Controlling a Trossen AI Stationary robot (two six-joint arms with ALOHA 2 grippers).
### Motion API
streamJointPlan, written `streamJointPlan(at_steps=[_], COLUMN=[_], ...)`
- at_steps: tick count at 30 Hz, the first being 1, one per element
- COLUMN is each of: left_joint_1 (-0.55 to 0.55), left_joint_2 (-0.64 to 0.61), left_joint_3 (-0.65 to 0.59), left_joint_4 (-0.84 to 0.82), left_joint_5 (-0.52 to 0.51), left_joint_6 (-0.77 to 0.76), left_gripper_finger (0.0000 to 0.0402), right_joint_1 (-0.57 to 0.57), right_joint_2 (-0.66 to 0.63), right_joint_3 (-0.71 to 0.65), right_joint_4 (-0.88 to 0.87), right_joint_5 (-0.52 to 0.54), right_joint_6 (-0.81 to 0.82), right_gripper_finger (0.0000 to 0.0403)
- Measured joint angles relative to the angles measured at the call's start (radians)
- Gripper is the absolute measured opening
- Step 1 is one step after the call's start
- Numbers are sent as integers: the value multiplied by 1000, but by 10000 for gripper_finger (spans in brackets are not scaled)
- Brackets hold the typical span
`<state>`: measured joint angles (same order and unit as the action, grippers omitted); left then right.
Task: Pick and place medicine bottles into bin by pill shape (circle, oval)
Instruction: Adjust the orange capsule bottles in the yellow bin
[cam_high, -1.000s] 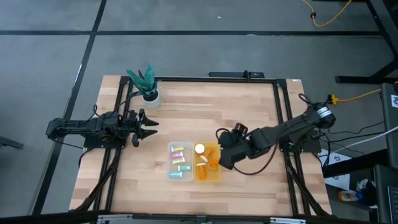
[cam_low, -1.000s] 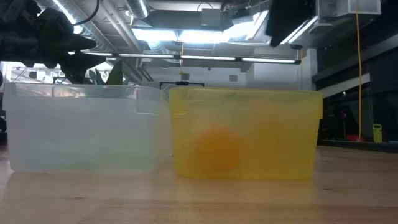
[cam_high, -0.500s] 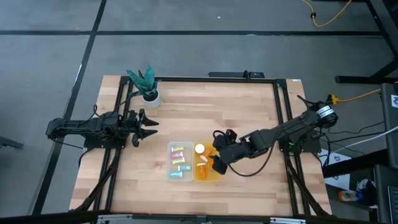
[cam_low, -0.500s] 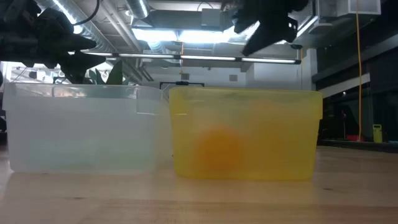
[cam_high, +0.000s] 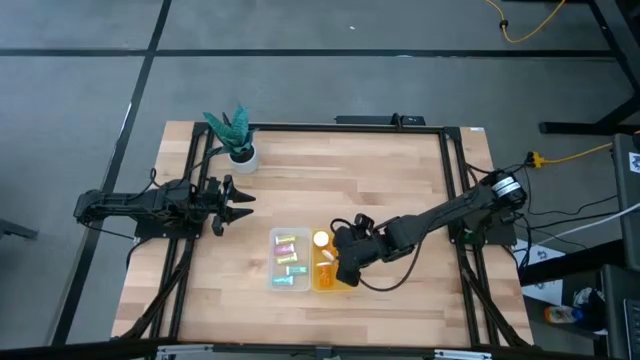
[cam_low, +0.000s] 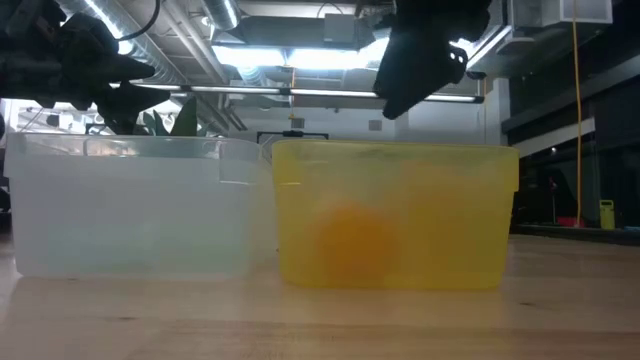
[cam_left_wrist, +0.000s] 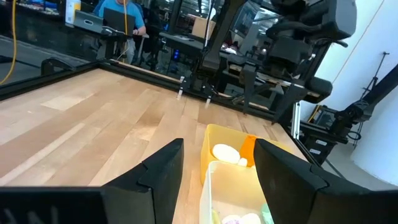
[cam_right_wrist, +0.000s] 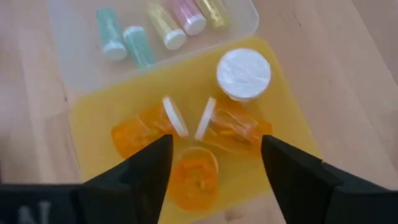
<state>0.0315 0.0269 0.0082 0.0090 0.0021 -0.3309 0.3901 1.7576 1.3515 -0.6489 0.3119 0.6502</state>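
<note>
A yellow bin (cam_high: 318, 284) holds several orange bottles: one upright with a white cap (cam_right_wrist: 244, 73), two on their sides (cam_right_wrist: 231, 127) (cam_right_wrist: 142, 129), and one upright and uncapped (cam_right_wrist: 193, 177). The clear bin (cam_high: 273, 262) beside it holds several pastel vials (cam_right_wrist: 138, 45) lying flat. My right gripper (cam_right_wrist: 216, 146) hangs open over the yellow bin, above its rim (cam_low: 400, 100), with its fingers on either side of the orange bottles below. My left gripper (cam_high: 240, 205) waits open at the table's left edge.
A white pot with a green plant (cam_high: 240, 150) stands at the table's far left corner. Bare wooden table lies beyond the bins toward the far edge (cam_high: 340, 170) and to their right (cam_high: 410, 290).
My right gripper has gone toward the table's left, from beside the yellow bin's right side to over the bin, and has come down a little toward its rim. The left arm has kept still.
</note>
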Motion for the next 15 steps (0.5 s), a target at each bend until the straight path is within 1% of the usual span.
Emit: streamJointPlan(at_steps=[3, 6, 8, 11, 15], left_joint_1=[0, 0, 0, 0, 0], left_joint_2=[0, 0, 0, 0, 0], left_joint_3=[0, 0, 0, 0, 0], left_joint_4=[0, 0, 0, 0, 0], left_joint_5=[0, 0, 0, -1, -1], left_joint_6=[0, 0, 0, 0, 0], left_gripper_finger=[190, 190, 190, 190, 190], right_joint_1=[0, 0, 0, 0, 0], right_joint_2=[21, 45, 64, 85, 110], right_joint_3=[54, 93, 103, 104, 104], right_joint_4=[-87, -118, -118, -127, -146], right_joint_5=[-6, -61, -101, -133, -156], right_joint_6=[0, -3, -4, -4, 2], right_gripper_finger=[225, 188, 158, 108, 41])
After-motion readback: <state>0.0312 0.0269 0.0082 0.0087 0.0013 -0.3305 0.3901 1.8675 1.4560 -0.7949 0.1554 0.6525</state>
